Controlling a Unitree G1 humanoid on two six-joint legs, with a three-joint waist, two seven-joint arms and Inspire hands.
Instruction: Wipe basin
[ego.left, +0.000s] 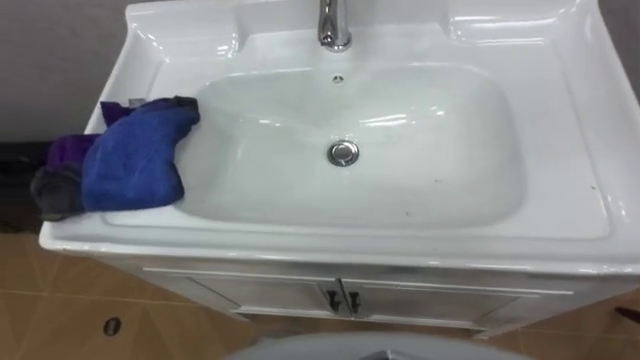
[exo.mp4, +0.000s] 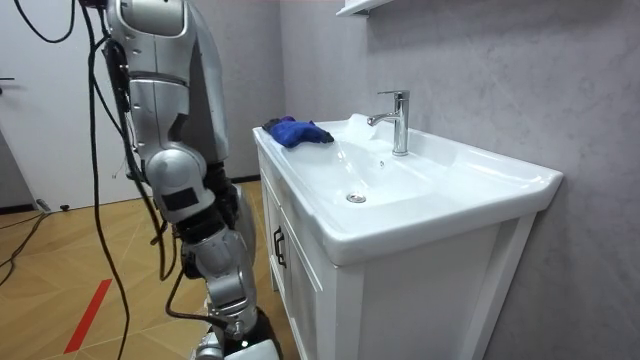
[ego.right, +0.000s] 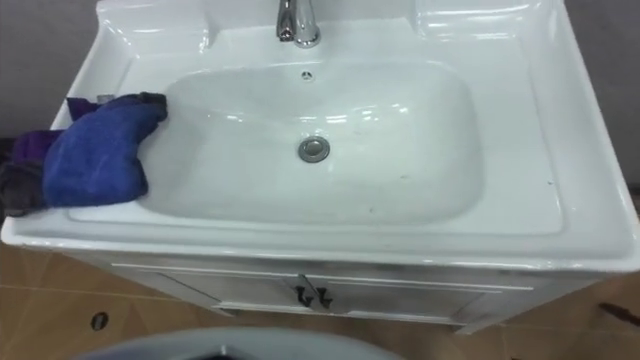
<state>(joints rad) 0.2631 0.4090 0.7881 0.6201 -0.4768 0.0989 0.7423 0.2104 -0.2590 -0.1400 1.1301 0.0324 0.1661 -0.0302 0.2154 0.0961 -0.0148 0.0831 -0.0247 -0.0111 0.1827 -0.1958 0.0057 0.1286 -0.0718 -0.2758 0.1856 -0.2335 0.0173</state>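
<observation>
Left eye view: a glossy white ceramic basin (ego.left: 560, 150), a rounded rectangle, sits on a white cabinet (ego.left: 250, 290) with two small dark handles (ego.left: 340, 298). A soft, crumpled blue cloth (ego.left: 135, 155) lies on the left rim and droops over the bowl's edge, with purple and grey folds under it. A chrome tap (ego.left: 333, 25) stands at the far rim, and a round metal drain (ego.left: 343, 153) sits mid-bowl. The state of the robot's hands cannot be told.

Grey wall (exo.mp4: 500, 90), wooden floor (exo.mp4: 60, 260).
</observation>
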